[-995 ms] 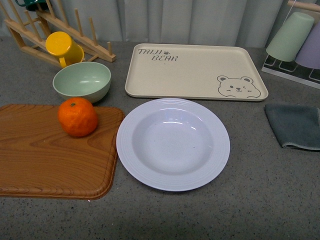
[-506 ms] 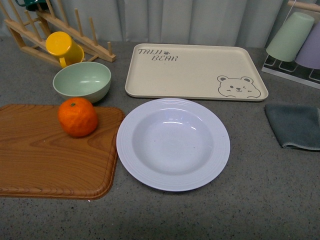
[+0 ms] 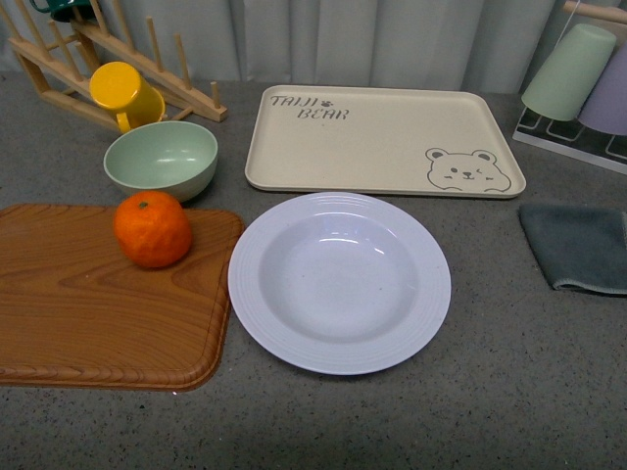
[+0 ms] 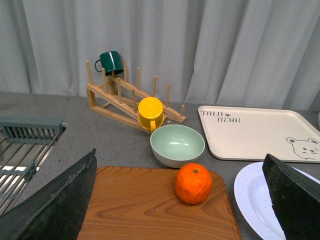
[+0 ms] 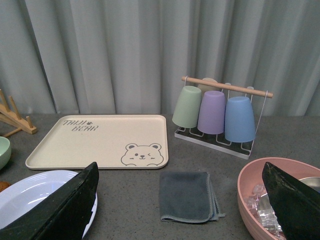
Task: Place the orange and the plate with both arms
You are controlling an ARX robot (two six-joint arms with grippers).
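The round orange [image 3: 152, 228] sits on the wooden board [image 3: 88, 313], left of the pale round plate [image 3: 243, 284], with the beige rectangular tray [image 3: 372, 147] behind the plate.

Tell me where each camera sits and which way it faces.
Front view: on the body, looking down at the plate, orange and bear tray; no arm shows.
Left wrist view: above the cutting board, facing the dish rack; open left fingers frame it.
Right wrist view: facing the cup stand and cloth; open right fingers frame it.
Shared: all three see plate and tray.
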